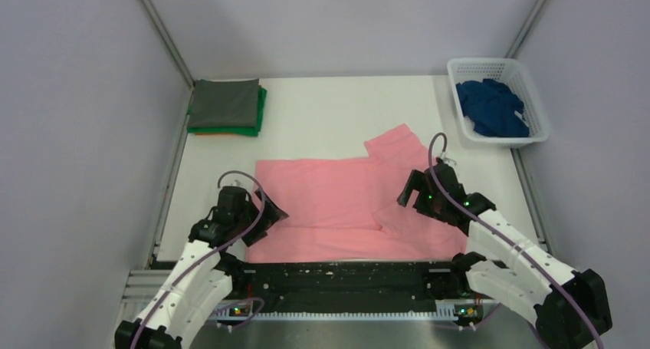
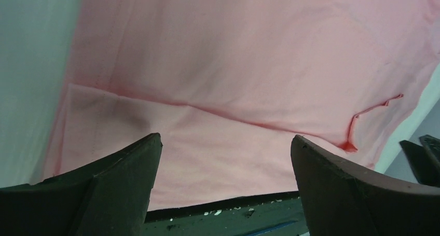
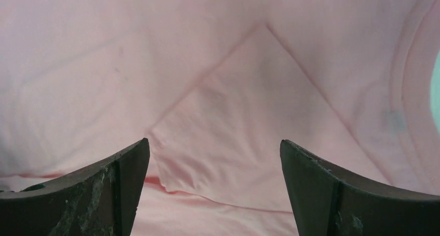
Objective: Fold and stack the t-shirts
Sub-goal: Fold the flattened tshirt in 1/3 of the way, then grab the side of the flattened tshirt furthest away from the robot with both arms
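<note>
The salmon-pink t-shirt (image 1: 337,203) lies spread on the table's near half, one sleeve sticking out at the back right and a flap folded over near its right side. My left gripper (image 1: 270,213) is open over the shirt's left near edge; the pink cloth (image 2: 233,65) fills its view. My right gripper (image 1: 408,194) is open over the folded flap (image 3: 244,127) on the right. A folded stack with the grey shirt (image 1: 224,102) on top of the green shirt (image 1: 261,113) and the orange shirt (image 1: 205,133) sits at the back left. The dark blue shirt (image 1: 492,106) lies crumpled in the basket.
The white lattice basket (image 1: 538,111) stands at the back right corner. Grey walls close in the left, back and right sides. A black rail (image 1: 345,276) runs along the near table edge between the arm bases, and it shows in the left wrist view (image 2: 223,218).
</note>
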`<move>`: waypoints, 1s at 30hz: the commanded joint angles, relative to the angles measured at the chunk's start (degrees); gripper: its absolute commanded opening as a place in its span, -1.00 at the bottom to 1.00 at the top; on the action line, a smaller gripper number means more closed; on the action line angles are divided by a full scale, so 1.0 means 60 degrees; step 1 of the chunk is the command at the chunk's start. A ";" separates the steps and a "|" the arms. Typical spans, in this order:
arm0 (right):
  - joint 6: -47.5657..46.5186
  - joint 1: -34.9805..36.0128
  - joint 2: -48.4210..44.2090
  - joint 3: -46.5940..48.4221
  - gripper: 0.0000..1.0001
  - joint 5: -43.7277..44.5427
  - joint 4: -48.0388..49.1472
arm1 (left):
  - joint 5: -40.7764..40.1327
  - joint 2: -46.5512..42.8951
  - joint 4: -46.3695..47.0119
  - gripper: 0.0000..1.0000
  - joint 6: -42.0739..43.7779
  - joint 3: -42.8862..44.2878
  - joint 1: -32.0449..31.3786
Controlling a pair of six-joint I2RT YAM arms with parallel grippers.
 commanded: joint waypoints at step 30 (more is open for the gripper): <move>-0.2520 0.0070 0.1736 0.1518 0.98 0.2892 0.2509 | -0.3683 1.1986 0.0508 0.26 0.4237 0.9888 0.1717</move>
